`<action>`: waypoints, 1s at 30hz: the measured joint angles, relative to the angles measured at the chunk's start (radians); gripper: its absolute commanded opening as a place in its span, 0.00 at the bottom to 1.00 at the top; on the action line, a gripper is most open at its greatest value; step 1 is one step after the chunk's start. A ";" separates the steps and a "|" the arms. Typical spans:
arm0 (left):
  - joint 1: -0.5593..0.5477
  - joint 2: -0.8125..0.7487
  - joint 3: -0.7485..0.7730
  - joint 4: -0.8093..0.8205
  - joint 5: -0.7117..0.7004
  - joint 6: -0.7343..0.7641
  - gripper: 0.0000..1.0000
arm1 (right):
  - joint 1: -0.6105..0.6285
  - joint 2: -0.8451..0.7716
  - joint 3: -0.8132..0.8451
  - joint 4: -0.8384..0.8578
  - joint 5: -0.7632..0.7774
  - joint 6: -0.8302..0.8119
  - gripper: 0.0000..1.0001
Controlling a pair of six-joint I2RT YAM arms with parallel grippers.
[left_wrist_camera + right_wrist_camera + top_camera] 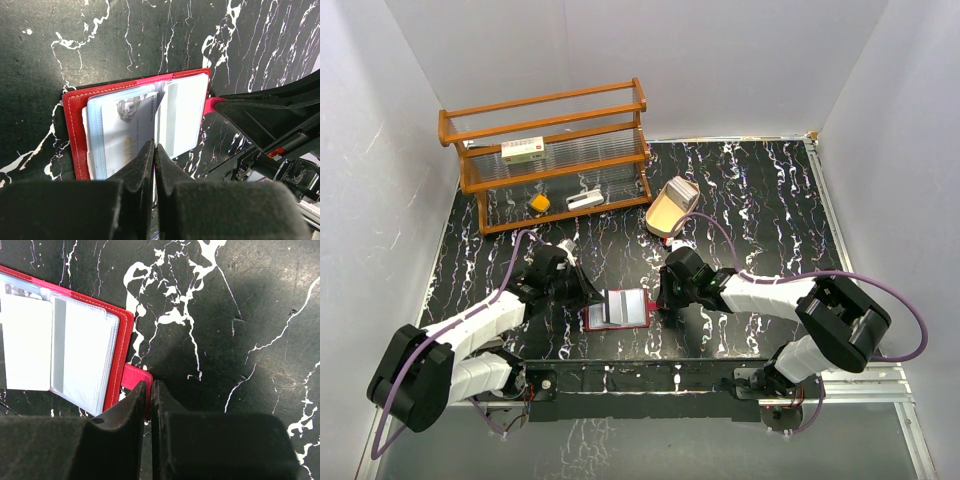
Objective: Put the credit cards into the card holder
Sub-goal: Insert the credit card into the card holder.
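Card holder (617, 308) lay open, pockets up, on the marbled table (750, 200) near its front edge, between the two arms.

Right gripper (149, 387): jaws closed to a narrow slit on the red snap tab (134, 376), low against the table. Judged purpose: anchoring the wallet so it could not skid or fold shut while the other arm pushed into it.

Left gripper (154, 147): jaws almost together above the wallet's middle, apparently pinching the raised edge of a plain white card. A thin sliver showed between the pads, but the contact itself was mostly hidden. That card was tilted up off the wallet; whether its far end sat inside a sleeve could not be told. A second card (182, 112), plain and pale, sat on the right-hand leaf, seemingly inside a clear sleeve.

Edge grip judged deliberate: holding the thin card by its trailing edge leaves the leading edge free to slide into a pocket.

Step in hand: insertion, part done. Risk noted: card buckling or catching on the sleeve mouth.
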 measured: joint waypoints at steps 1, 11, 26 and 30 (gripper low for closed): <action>0.000 0.000 0.000 0.002 0.000 0.002 0.00 | 0.000 0.000 0.000 0.000 0.000 0.000 0.02; 0.002 0.039 -0.002 0.032 0.016 0.031 0.00 | 0.000 0.000 0.000 0.000 0.000 0.000 0.02; 0.009 0.093 0.013 0.004 0.032 0.055 0.00 | 0.000 0.000 0.000 0.000 0.000 0.000 0.02; 0.011 0.093 0.018 -0.003 0.033 0.067 0.00 | 0.000 0.000 0.000 0.000 0.000 -0.001 0.02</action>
